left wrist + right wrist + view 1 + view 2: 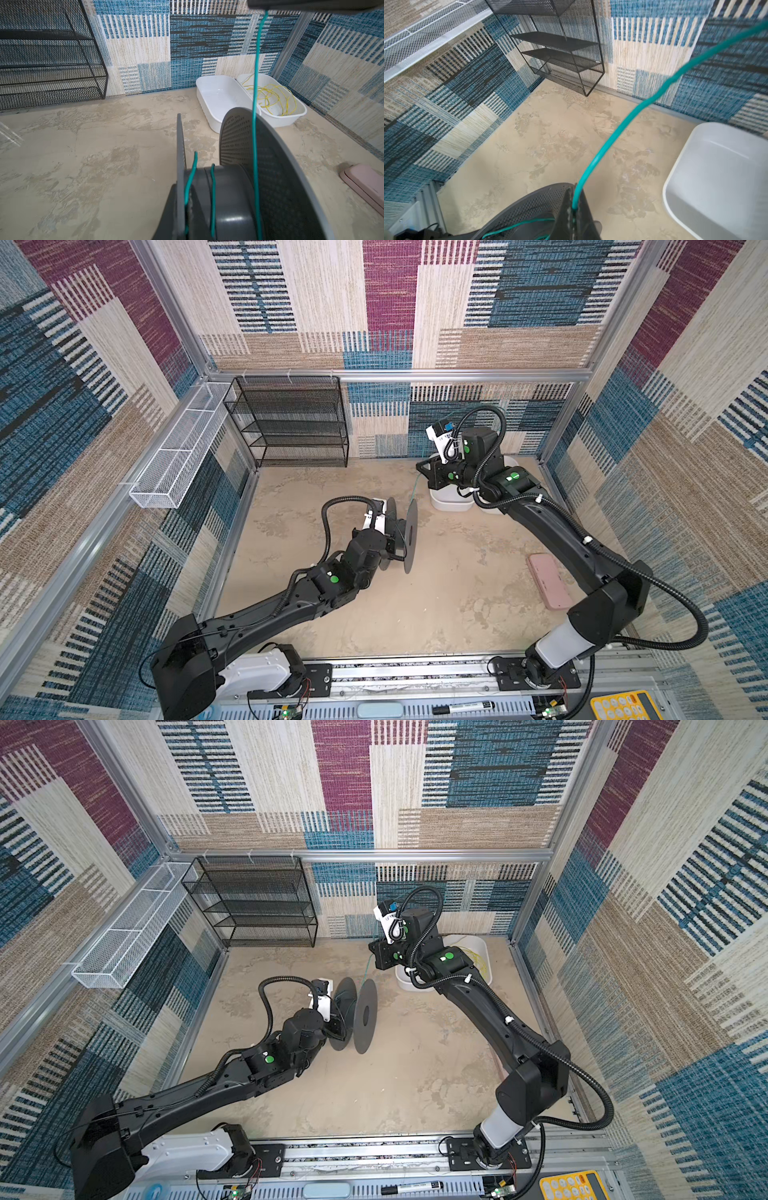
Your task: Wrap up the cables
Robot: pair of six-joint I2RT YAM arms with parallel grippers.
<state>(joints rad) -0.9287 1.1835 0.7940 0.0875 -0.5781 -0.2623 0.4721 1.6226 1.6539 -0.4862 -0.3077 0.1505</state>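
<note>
A white mesh basket (166, 464) hung on the left wall beside a black mesh rack (291, 423); both showed only bare mesh. At mid-table the left gripper (392, 541) was clamped on the grey spool (365, 1015), which it held upright in the air with a few turns of the teal cable (256, 104) on its hub. That cable rose to the right gripper (574, 200), whose fingers pinched it tight. Further right, the first bin (207, 114) showed its bare white floor. The second bin (286, 121), just beside it, held the yellow cable (272, 97) in loose loops.
</note>
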